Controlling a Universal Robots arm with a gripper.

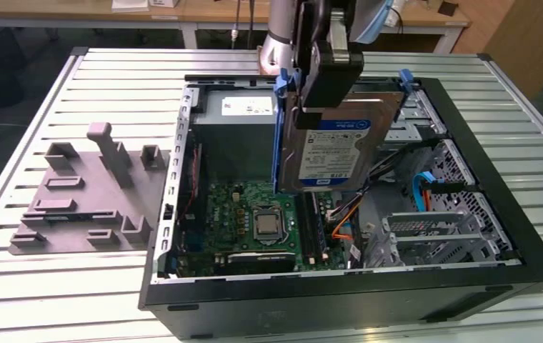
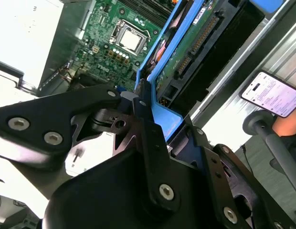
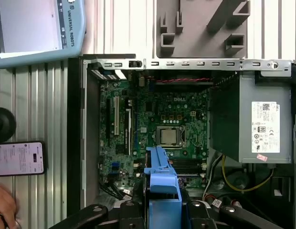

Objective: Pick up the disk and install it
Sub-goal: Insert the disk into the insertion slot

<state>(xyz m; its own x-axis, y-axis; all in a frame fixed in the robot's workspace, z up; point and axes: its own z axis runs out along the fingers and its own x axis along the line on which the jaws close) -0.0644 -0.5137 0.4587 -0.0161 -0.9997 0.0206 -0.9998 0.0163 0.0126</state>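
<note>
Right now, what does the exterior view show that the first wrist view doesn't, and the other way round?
Exterior view: the disk with its labelled silver face, held up on edge above the open computer case, plus the metal drive cages. First wrist view: a phone and a person's hand beside the case. Both: the motherboard, the grey holder, and the robot's hand shut on the disk's blue carrier.

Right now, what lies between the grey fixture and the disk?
In the exterior view, the case's side wall and the power supply separate fixture and disk.
</note>
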